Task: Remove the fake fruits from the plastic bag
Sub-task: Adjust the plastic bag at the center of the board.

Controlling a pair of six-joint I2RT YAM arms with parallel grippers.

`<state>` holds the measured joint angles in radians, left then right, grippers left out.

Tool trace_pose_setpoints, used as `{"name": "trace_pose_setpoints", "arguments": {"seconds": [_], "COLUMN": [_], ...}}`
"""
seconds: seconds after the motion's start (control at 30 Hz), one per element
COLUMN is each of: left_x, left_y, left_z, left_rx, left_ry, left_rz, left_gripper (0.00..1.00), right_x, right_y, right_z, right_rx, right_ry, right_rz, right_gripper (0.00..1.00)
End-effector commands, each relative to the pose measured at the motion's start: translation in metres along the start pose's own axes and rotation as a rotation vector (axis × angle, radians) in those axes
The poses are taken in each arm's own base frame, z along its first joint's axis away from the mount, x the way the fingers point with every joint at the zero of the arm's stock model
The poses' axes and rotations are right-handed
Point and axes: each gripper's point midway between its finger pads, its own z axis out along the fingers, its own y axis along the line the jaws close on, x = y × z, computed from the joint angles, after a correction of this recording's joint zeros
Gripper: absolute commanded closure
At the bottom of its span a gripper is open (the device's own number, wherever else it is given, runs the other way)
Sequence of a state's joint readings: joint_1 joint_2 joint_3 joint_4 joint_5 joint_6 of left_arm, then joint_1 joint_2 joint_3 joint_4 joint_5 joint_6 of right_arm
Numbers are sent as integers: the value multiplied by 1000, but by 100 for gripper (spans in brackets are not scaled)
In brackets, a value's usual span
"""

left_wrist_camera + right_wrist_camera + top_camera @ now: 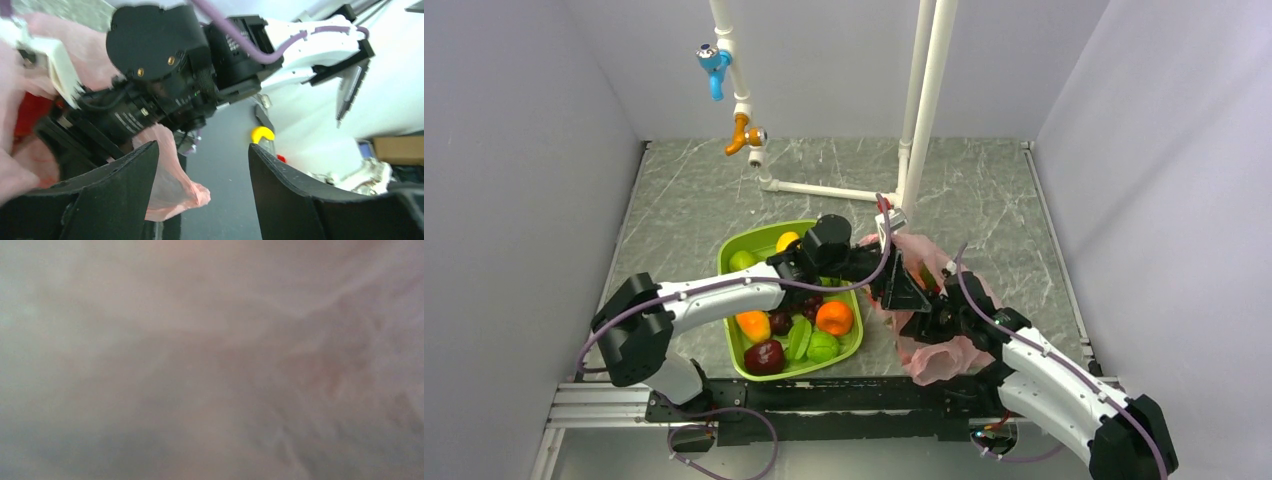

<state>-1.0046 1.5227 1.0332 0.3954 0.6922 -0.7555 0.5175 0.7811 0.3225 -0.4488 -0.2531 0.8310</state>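
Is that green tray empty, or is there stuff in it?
Not empty: the green tray holds an orange, a maroon apple and more.

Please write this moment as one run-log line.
left gripper: open beside pink plastic bag | right gripper: in bag, jaws hidden

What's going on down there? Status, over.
Left gripper open, empty, beside crinkly translucent pink plastic bag. Right gripper buried in bag, jaws unseen. Bag film fills right wrist view.
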Motion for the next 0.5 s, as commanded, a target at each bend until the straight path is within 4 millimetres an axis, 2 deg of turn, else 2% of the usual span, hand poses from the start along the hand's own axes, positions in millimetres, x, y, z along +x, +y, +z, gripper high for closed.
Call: {"name": "trace_pose_setpoints", "arguments": {"seconds": [0.0, 0.03, 0.1, 0.2, 0.23, 0.37, 0.47], "left_x": [12, 19, 38, 59, 72, 95, 85], "left_y": [-22, -12, -7, 17, 22, 16, 14], "left_z": [1, 4, 10, 20, 19, 14, 7], "left_rx": [155, 93, 52, -82, -130, -154, -226], "left_ry": [38, 59, 144, 270, 332, 393, 312], "left_rz": [-27, 1, 97, 148, 183, 278, 306], "left_gripper": [30, 28, 23, 21, 21, 21, 21], "right_x": [-34, -36, -43, -47, -49, -57, -57], "right_y": [25, 27, 30, 30, 29, 26, 19], "right_z": [-16, -20, -26, -33, -35, -41, -44], "right_rx": [-64, -68, -76, -53, -36, 11, 56], "right_ry": [-156, -174, -211, -227, -232, -263, -260], "right_rz": [-46, -61, -85, -89, -85, -68, -32], "right_gripper": [52, 51, 49, 48, 48, 48, 47]}}
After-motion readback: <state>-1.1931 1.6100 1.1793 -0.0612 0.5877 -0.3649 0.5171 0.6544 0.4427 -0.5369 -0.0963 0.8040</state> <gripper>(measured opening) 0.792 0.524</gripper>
